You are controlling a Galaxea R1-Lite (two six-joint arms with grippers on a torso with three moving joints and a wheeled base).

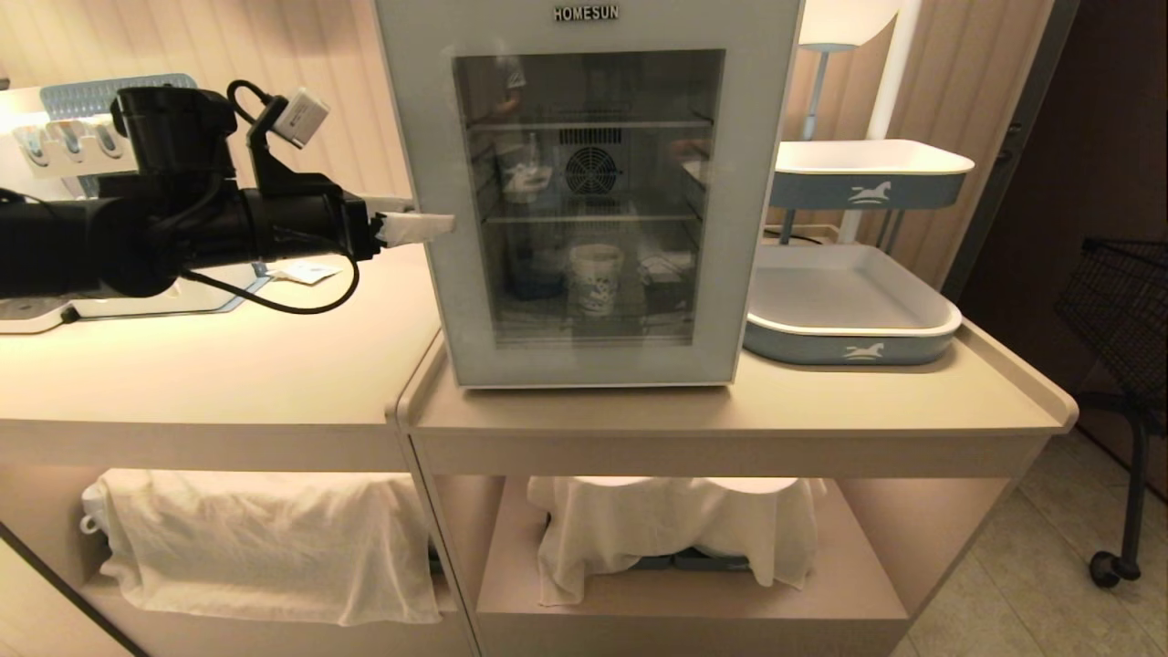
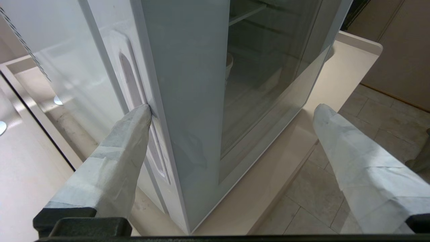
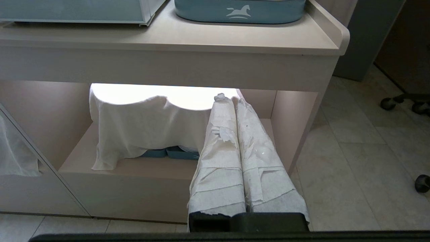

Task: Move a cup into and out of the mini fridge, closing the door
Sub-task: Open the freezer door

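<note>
Left jaws apart at the door (image 2: 188, 111) handle, right jaws together below the beige counter (image 1: 821, 401).

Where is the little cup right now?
In the head view the cup stands inside the mini fridge, on its lower wire shelf below the round fan, behind the shut glass door.
</note>
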